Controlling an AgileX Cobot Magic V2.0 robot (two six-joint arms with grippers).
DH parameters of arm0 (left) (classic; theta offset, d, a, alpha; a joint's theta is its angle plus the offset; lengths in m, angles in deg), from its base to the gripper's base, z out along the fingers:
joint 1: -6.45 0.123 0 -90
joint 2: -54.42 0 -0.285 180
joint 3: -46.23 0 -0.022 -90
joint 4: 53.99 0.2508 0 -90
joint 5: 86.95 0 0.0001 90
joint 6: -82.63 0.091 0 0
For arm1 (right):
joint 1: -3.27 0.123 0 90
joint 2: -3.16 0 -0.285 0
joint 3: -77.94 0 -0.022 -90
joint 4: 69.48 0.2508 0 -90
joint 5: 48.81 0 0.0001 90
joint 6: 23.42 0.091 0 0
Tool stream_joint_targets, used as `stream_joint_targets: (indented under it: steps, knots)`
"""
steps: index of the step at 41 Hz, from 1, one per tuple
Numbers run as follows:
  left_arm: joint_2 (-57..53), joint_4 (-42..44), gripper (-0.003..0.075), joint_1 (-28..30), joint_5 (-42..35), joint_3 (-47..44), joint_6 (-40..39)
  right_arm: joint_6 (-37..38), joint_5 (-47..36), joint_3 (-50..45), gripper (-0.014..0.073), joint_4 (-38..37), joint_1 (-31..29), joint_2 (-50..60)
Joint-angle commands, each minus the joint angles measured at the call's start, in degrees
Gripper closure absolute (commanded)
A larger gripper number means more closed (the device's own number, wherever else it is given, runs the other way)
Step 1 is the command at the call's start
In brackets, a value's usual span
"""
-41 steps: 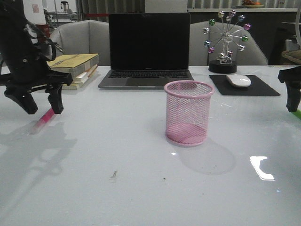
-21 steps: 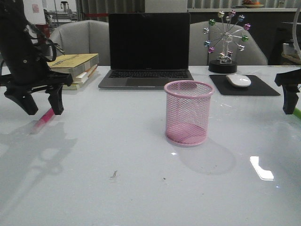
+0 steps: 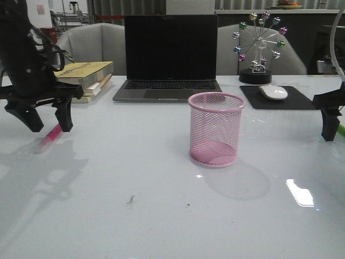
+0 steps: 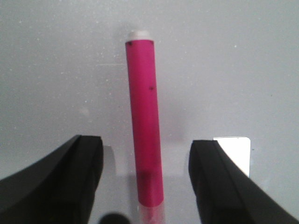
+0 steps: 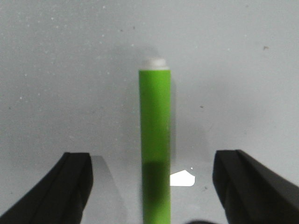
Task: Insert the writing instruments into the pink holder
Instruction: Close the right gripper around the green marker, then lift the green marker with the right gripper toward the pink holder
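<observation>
Both your arms low, jaws spread.

Your left gripper [image 3: 47, 121] hangs at the far left of the front view, fingers pointing down and set wide apart, tips close above the surface; the left wrist view shows the two fingers [image 4: 60, 182] parted, gripping nothing. Your right gripper [image 5: 154, 186] sits at the right edge, only one dark finger [image 3: 329, 128] visible from the front, its jaws even wider.

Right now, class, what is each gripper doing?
Left gripper: open, straddling the bright pink marker.
Right gripper: open, straddling the lime green marker.
</observation>
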Motion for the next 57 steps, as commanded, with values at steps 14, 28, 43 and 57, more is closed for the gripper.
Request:
stream_joint_targets:
  steps: [14, 28, 43, 57]
  knots:
    - [-3.4, -0.6, 0.0265, 0.1, -1.6, 1.8, -0.4, -0.7, 0.3, 1.8, 0.0194, 0.0, -0.1, 3.3]
    - [-3.4, -0.6, 0.0265, 0.1, -1.6, 1.8, -0.4, -0.7, 0.6, 1.8, 0.0383, 0.1, -0.1, 3.3]
    - [-3.4, -0.6, 0.0265, 0.1, -1.6, 1.8, -0.4, -0.7, 0.5, 1.8, 0.0535, 0.1, -0.1, 3.2]
    - [-3.4, -0.6, 0.0265, 0.1, -1.6, 1.8, -0.4, -0.7, -0.5, 2.5, 0.0536, 0.1, -0.1, 3.6]
